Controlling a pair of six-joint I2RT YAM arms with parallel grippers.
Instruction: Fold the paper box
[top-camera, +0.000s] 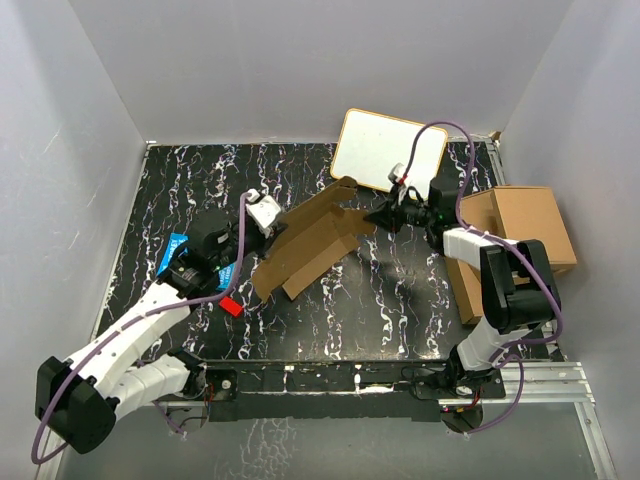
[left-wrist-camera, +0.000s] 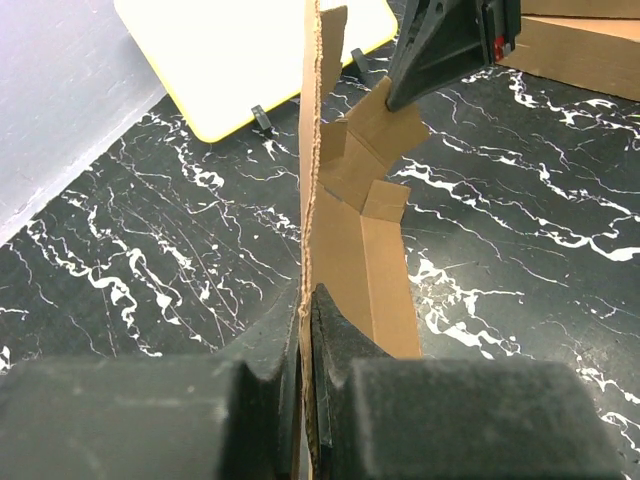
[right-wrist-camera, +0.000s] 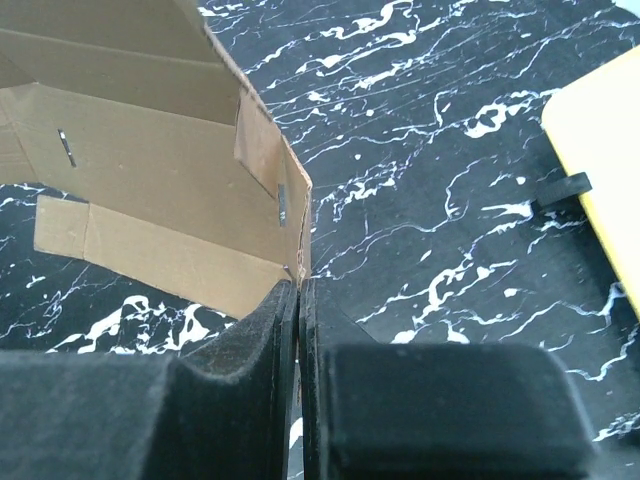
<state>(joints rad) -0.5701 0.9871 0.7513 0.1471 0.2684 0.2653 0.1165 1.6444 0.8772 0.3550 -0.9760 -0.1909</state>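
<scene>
**Both claws pinched on the paper box, box held up off the table**

My left claw (left-wrist-camera: 307, 305) is fully closed, its jaws clamped on the thin edge of the paper box (top-camera: 310, 245). In its wrist view the cardboard stands on edge and runs straight up out of the pinch.

My right claw (right-wrist-camera: 298, 290) is closed too. Its tips are nipped on a corner of a side flap at the other end of the box. The jaws look pressed flat together, with only the cardboard corner between them.

The box is a brown sheet, partly folded, with its flaps sticking out at angles. It hangs between the two claws over the middle of the black marbled table (top-camera: 400, 300), running from lower left to upper right in the top view.

A white board (top-camera: 388, 150) with a yellow rim lies behind the right claw, at the far side of the table. A stack of bigger cardboard boxes (top-camera: 520, 225) sits at the right edge, beside the right arm. A blue book (top-camera: 178, 250) is half hidden under the left arm. A small red piece (top-camera: 231, 306) lies near it, apart from the box.
</scene>
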